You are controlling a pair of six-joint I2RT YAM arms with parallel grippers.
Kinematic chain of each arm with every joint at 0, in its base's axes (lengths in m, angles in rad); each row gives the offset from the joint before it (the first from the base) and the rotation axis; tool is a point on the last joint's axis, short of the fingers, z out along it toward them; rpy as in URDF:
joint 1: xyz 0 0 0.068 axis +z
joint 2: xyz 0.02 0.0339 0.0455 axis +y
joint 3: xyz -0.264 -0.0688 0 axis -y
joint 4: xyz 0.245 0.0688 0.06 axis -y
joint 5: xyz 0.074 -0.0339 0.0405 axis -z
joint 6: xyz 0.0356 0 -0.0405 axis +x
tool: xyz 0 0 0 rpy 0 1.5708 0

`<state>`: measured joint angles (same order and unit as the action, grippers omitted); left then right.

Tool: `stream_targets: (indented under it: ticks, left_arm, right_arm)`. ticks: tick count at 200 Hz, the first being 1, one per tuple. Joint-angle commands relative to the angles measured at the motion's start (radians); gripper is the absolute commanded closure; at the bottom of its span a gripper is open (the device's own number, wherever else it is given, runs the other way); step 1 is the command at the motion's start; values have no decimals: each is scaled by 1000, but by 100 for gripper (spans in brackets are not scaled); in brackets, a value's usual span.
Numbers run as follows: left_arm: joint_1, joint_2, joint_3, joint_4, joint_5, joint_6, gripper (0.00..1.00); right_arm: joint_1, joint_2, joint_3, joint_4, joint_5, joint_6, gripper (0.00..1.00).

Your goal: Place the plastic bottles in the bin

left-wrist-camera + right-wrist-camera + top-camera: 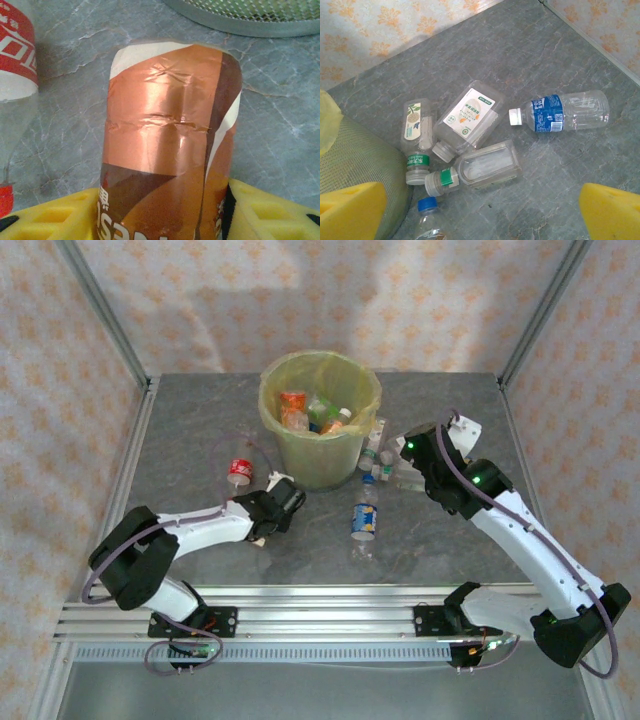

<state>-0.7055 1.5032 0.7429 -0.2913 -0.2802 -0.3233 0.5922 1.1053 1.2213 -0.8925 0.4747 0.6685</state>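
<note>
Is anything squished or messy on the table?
Yes. The orange-brown bottle in the left end effector has a creased, wrinkled label across its middle, as if squashed. More bottles lie tipped over in a jumble on the table beside the bin.

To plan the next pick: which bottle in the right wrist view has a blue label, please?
The white-capped bottle lying alone, rightmost; the clustered bottles wear pale labels.
</note>
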Motion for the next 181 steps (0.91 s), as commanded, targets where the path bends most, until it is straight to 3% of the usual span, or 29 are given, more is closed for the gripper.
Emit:
stream_targets:
  ticks: [1,123,181]
  left_arm:
    - [-5,27,15,-47,-67,-72,43]
    - [0,127,49,-68,-66,-114,29]
    - [0,110,53,-88,-90,-123,39]
  right_arm:
    - [-6,1,-2,-1,10,-3,1]
    - [-12,3,-11,7,3,-5,1]
    - [-14,5,-8,6,2,-9,1]
